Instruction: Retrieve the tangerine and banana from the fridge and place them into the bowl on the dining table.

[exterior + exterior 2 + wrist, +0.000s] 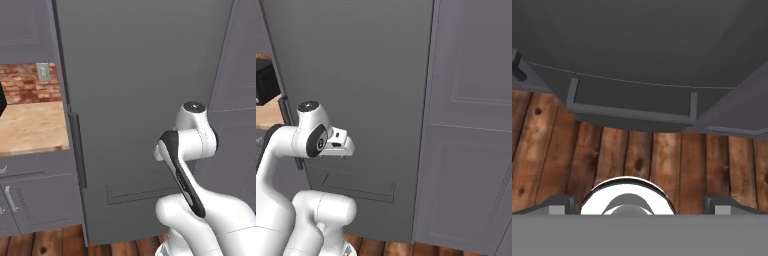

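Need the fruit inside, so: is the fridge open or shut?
Shut: the fridge door lies flush, its handle untouched.

Dark grey fridge, door shut, handle left.

You've got the fridge dead ahead at 12 o'clock with its door shut, so that flat dark panel blocks any way in. Its black handle runs down the door's left edge, around 10 o'clock, with open air in front of it. At 9 o'clock the wooden counter juts out. At 2 o'clock a grey panelled cabinet walls you off. Bare wood floor lies below the gripper, whose fingers sit wide apart.
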Controlling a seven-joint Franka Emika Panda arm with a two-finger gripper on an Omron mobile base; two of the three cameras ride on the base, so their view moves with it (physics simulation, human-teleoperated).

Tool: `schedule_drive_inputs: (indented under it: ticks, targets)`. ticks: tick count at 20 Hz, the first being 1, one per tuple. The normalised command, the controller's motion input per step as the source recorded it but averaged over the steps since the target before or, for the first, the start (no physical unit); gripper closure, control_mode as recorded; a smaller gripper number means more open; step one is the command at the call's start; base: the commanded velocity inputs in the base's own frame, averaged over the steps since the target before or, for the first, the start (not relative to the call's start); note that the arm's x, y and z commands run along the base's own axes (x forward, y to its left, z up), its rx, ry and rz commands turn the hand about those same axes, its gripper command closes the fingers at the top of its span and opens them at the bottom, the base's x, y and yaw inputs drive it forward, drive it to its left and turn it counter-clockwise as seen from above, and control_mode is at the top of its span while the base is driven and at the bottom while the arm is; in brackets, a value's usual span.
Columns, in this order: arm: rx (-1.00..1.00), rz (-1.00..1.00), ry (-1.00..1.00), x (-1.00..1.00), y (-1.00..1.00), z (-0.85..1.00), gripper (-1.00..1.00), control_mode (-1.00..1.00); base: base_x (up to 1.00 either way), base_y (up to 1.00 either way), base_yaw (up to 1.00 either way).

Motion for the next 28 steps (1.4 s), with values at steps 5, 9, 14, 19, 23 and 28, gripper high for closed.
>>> schedule_drive_inputs:
  ticks: [5, 9, 14, 19, 23, 28]
  targets:
    - [0.00, 0.00, 0.00, 0.00, 0.00, 0.00, -1.00, 1.00, -0.44, 0.29, 0.00]
    - [0.00, 0.00, 0.00, 0.00, 0.00, 0.00, -1.00, 1.00, -0.47, 0.42, 0.01]
    - [0.00, 0.00, 0.00, 0.00, 0.00, 0.00, -1.00, 1.00, -0.36, 0.42, 0.04]
    - [0.00, 0.00, 0.00, 0.00, 0.00, 0.00, -1.00, 1.00, -0.19, 0.41, 0.03]
    - [0.00, 0.00, 0.00, 0.00, 0.00, 0.00, -1.00, 1.00, -0.01, 0.38, 0.02]
    - [0.00, 0.00, 0.00, 0.00, 0.00, 0.00, -1.00, 1.00, 0.00, 0.36, 0.00]
